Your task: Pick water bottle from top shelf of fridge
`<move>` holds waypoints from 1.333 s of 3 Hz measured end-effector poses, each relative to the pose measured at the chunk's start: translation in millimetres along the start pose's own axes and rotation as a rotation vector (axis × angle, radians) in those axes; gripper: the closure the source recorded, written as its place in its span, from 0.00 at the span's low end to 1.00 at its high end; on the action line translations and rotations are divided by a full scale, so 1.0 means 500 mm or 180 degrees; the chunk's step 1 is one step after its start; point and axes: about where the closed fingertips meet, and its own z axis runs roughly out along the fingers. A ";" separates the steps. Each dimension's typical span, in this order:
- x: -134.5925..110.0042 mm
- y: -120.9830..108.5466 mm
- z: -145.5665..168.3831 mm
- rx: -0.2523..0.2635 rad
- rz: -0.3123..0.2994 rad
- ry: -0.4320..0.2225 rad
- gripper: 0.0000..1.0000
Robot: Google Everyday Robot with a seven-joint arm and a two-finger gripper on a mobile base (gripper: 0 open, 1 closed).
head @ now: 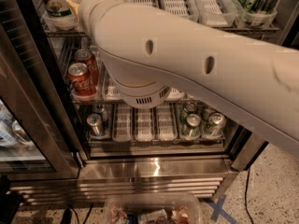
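Fridge (154, 169) interior, two red cans (79, 78), one arm (187, 64) across, pincer mostly hidden behind the wrist, grip untellable.

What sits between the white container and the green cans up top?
Camera view: robot's arm and white lane trays; the gripper is mostly hidden.

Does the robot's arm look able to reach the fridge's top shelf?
Probably yes: the arm stretches up to the top shelf with nothing seen blocking it. Its gripper is at the upper left, mostly hidden behind the wrist.
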 end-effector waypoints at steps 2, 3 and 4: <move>0.017 -0.010 0.019 0.0105 -0.0034 0.0082 0.29; 0.023 -0.017 0.027 0.0152 -0.0052 0.0093 0.29; 0.027 -0.026 0.037 0.0200 -0.0065 0.0091 0.31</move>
